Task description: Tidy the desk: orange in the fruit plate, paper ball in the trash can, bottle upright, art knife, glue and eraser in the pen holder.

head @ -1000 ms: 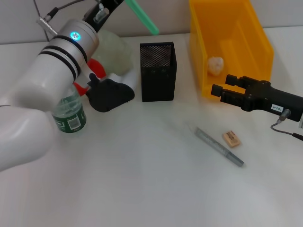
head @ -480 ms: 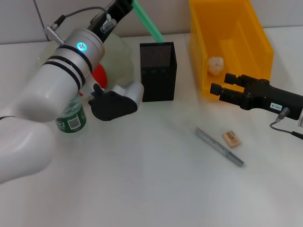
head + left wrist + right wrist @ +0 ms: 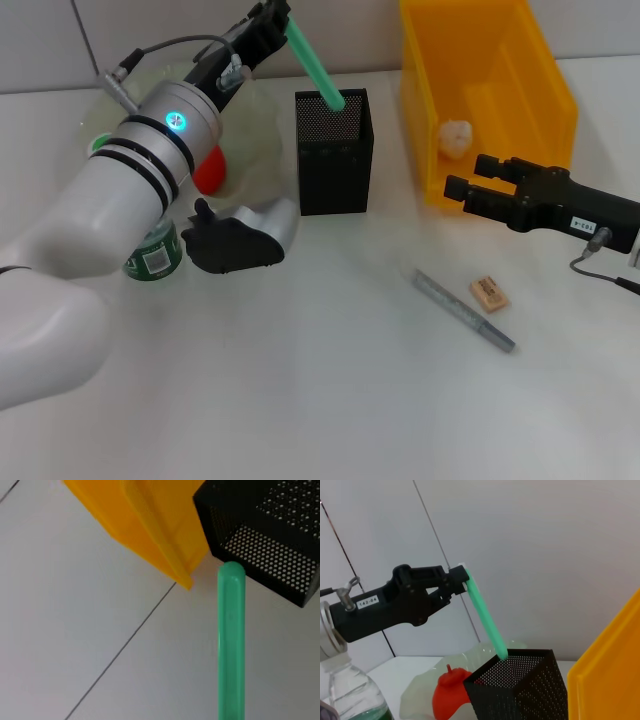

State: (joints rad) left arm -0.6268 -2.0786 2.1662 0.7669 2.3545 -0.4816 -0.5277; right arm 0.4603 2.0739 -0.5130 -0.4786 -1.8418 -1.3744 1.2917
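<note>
Left gripper (image 3: 278, 18), clamped on green glue stick (image 3: 315, 58) w/ tip at pen holder (image 3: 334, 152) 12-o'clock rim, could snag mesh & tip it; right gripper (image 3: 468, 183) idle, fingers wide apart.

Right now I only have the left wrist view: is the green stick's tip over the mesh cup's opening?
Observer: The green stick is tilted, with its lower tip level with the mesh cup rim.
Operator: Is the grip secure?
Observer: The left gripper is clamped on the stick's top end.
Operator: What else needs picking up?
Observer: The eraser and a grey knife lie on the desk near the open right gripper.
</note>
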